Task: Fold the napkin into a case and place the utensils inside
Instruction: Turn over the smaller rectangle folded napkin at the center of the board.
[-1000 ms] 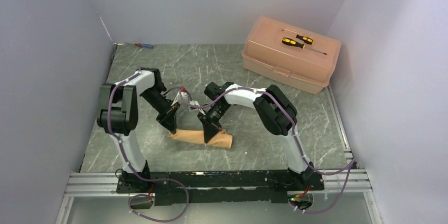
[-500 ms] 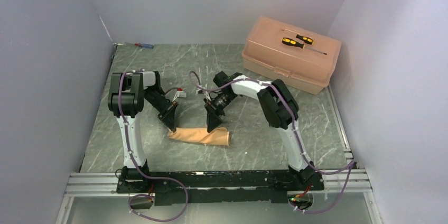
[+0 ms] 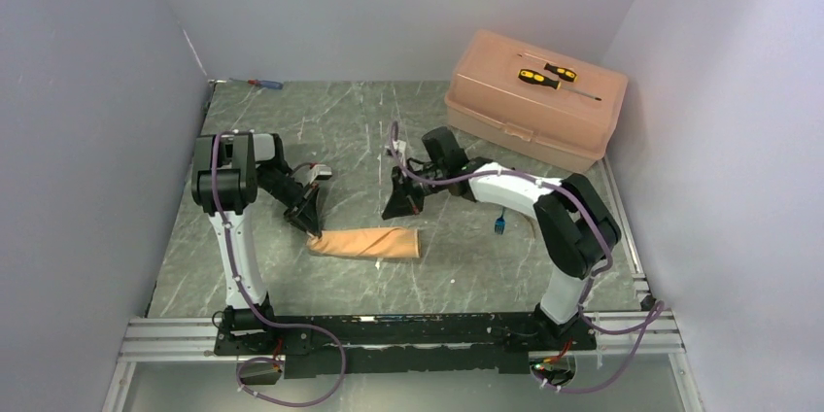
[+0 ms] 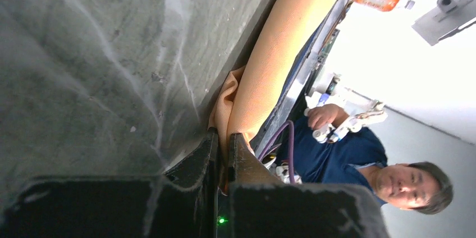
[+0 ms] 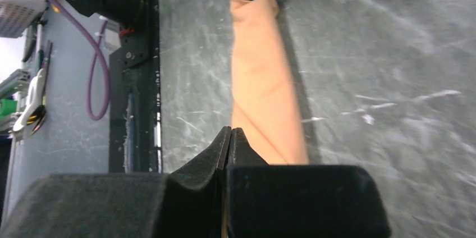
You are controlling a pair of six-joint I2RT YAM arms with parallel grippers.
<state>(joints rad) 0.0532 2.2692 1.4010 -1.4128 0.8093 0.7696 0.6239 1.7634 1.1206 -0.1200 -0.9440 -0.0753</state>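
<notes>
Napkin (image 3: pixel 364 242), folded into a narrow strip, lies on the table (image 3: pixel 291 120). Its left end is pinched in the left gripper (image 4: pixel 223 140), jaws nearly together. Near its right end hangs the right gripper (image 5: pixel 230 134), jaws pressed together, apparently empty. Farther right lies a small blue-ended utensil (image 3: pixel 499 225).

Folded napkin (image 5: pixel 264 81) on grey table (image 5: pixel 370 53), right gripper (image 5: pixel 230 131) nearby (jaws together)

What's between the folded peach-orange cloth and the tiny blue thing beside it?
Nothing: in the top view, only bare grey-green marbled table lies between the folded peach-orange napkin and the small blue utensil.
</notes>
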